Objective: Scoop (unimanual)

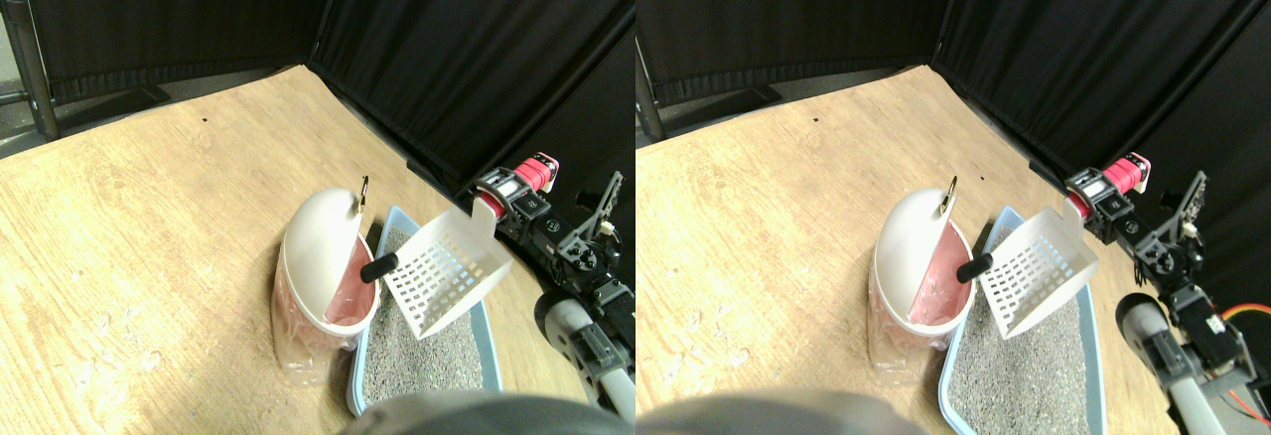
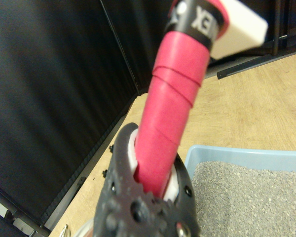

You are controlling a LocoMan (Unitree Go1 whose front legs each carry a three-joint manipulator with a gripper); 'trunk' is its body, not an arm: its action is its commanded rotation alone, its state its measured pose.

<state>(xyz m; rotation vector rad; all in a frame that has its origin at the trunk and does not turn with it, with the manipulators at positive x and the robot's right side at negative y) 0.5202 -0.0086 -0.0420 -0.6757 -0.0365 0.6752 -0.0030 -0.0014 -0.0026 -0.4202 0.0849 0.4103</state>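
Wrist view shows the right gripper's fingers (image 2: 153, 192) pinching the scoop's pink handle (image 2: 175, 98); the scoop (image 1: 447, 271) tilts toward the bin (image 1: 323, 256), likely to tip out the dark piece (image 1: 378, 268).

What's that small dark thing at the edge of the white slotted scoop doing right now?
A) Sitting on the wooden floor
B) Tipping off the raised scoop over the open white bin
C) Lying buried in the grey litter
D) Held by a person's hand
B: the dark lump sits at the lower edge of the scoop, which is lifted above the litter tray and tilted toward the bin.
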